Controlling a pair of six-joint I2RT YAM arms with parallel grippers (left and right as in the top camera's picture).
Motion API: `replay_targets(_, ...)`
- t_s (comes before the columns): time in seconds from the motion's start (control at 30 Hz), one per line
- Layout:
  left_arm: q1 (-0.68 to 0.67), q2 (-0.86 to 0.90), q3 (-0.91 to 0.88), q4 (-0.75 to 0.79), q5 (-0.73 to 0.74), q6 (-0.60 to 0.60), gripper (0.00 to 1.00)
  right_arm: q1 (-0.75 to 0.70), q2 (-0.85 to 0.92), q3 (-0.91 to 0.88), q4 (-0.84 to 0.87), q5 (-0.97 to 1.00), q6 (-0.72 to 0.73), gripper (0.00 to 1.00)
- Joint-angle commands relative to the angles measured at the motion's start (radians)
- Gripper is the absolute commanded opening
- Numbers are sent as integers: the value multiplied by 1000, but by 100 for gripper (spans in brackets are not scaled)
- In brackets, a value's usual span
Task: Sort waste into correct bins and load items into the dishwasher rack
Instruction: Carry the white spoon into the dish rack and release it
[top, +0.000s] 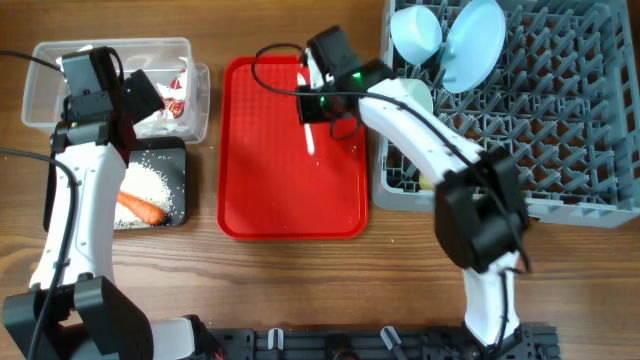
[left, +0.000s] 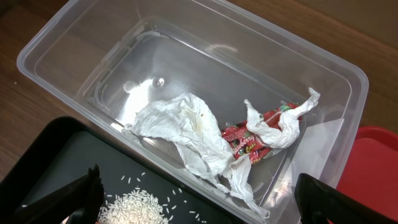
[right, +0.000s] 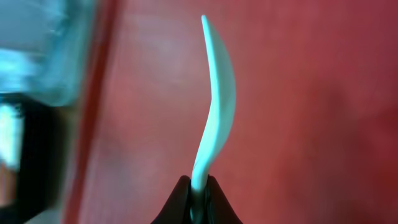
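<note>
Right wrist — blurred spoon (right: 219, 93), handle inside claw (right: 198, 190)

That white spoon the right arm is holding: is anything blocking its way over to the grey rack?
Nothing visible does. The right gripper is shut on the spoon over the red tray, which carries nothing else. The rack stands right beside it, so only its wall must be cleared. A blue bowl and plate fill one corner.

The spoon (top: 309, 135) is white, tray (top: 270, 160) red, rack (top: 590, 207) grey, plate (top: 472, 45) pale blue, carrot (top: 140, 208) orange, tissue (left: 180, 124) white, wrapper (left: 245, 140) red-and-white.
</note>
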Motion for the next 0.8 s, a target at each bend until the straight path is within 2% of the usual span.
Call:
replay_targets(0.0,5,6,17,2,-13,9,100,-2,-149,-2,-58,15,-60,4)
replay_targets(0.23,5,6,17,2,-13,9,100,-119,-422,-2,-272,146,-65,4)
replay_targets(0.37,5,6,17,2,-13,9,100,-279,-544,-2,-339,155,-37,4)
replay_targets(0.5,5,6,17,2,-13,9,100,-433,-554,-8,-394,165,174,4)
replay_targets(0.6,5,6,17,2,-13,9,100,-499,-545,-18,-456,245,359,4)
replay_targets(0.7,5,6,17,2,-13,9,100,-555,-543,-47,-558,382,682,4)
replay_targets(0.77,5,6,17,2,-13,9,100,-564,-543,-67,-608,418,822,4)
